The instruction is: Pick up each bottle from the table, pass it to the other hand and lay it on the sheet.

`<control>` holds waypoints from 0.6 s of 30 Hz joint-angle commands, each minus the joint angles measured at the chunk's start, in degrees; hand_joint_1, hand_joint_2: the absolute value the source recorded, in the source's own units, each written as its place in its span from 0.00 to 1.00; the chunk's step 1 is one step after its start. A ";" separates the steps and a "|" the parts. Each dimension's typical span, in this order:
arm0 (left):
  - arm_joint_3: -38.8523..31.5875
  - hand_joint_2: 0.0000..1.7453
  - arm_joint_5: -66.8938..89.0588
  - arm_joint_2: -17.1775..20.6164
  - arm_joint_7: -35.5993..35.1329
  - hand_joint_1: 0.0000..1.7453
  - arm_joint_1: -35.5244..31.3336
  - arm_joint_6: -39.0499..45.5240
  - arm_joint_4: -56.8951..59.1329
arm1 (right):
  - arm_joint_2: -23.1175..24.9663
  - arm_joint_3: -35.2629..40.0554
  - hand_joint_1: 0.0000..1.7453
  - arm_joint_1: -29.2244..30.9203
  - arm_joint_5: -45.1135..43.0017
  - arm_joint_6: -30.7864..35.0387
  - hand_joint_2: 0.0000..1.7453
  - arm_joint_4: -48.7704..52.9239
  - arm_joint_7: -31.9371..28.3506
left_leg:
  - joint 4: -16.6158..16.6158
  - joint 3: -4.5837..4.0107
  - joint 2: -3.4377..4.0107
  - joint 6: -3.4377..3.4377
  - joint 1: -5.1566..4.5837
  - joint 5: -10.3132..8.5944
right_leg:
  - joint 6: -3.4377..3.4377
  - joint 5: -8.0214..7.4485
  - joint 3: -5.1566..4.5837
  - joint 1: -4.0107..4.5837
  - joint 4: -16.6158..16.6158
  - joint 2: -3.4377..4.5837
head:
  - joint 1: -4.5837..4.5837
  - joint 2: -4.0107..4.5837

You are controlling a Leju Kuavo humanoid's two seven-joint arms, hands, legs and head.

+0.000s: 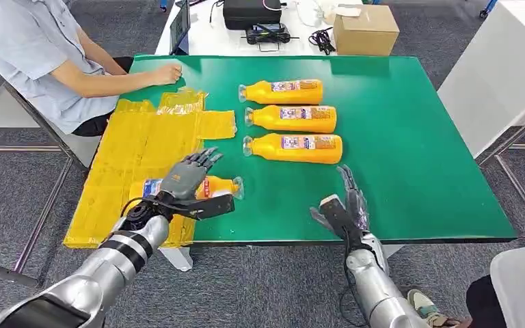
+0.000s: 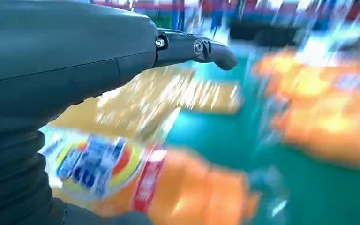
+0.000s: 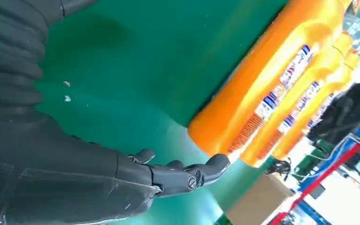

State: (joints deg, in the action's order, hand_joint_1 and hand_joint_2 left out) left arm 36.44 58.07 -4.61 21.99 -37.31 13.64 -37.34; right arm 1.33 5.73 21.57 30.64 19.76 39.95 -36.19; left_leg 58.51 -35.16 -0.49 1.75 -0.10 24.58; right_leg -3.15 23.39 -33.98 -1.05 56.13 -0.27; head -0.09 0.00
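Beneath the left hand's (image 1: 186, 179) spread fingers (image 1: 205, 158), empty, an orange plastic bottle (image 1: 220, 186) lies crosswise on the yellow sheet (image 1: 143, 143). Ahead of the right hand (image 1: 345, 205), open and empty, lies the nearest desk bottle (image 1: 294, 147), long axis crosswise.

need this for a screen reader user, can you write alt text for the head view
The robot's left hand hovers over an orange plastic detergent bottle lying on a yellow plastic sheet at the left edge of a green table. Three more orange bottles lie in a row mid-table, the right hand is open near the front edge, and a seated person rests a hand on the table.
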 commanded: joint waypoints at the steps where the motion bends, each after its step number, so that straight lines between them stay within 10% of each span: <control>1: 6.86 0.00 2.71 5.57 -1.94 0.00 8.23 11.25 -21.81 | -0.90 0.01 0.00 -1.47 0.44 -0.66 1.00 3.69 -0.49 | -0.03 0.18 0.11 -0.10 0.03 0.12 | 0.13 0.09 0.16 0.04 -0.03 0.10 | 0.00 0.00; 4: 7.93 0.00 0.61 6.75 -0.89 0.00 9.25 9.17 -24.02 | -1.55 0.68 0.00 -1.78 1.62 0.44 1.00 3.90 -0.50 | -0.01 0.00 0.09 -0.07 0.03 0.06 | 0.10 0.03 -0.03 0.04 -0.01 0.08 | 0.02 0.00; 5: 8.69 1.00 -1.45 7.30 0.66 0.00 9.29 6.32 -24.77 | -2.00 0.88 0.00 -1.68 2.35 1.63 1.00 4.26 -0.86 | -0.02 0.11 0.13 -0.11 0.05 0.10 | 0.15 0.07 0.06 0.06 -0.01 0.11 | 0.00 0.00; 11: 10.22 1.00 -14.67 8.46 9.54 0.00 12.69 0.17 -36.66 | -8.30 6.18 0.00 2.88 23.09 18.75 1.00 3.52 6.16 | 0.01 -0.09 0.06 -0.05 0.02 0.04 | 0.07 0.02 -0.12 0.03 0.00 0.04 | 0.00 0.00; 18: 7.00 1.00 -27.52 4.41 14.46 0.00 20.29 0.28 -41.89 | -11.54 11.23 0.00 8.84 35.42 19.05 1.00 0.73 12.88 | 0.00 -0.06 0.22 -0.03 -0.18 0.06 | 0.04 0.00 -0.11 -0.16 0.01 0.17 | 0.02 0.00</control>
State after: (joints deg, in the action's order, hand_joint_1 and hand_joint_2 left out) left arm 42.84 37.06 0.52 34.78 -22.60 13.33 -71.11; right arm -5.53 9.38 22.80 60.23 39.13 45.09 -27.77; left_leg 58.51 -35.30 -0.43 1.77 -0.29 24.58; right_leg -3.18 23.38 -34.12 -1.22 56.12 -0.25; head -0.07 0.00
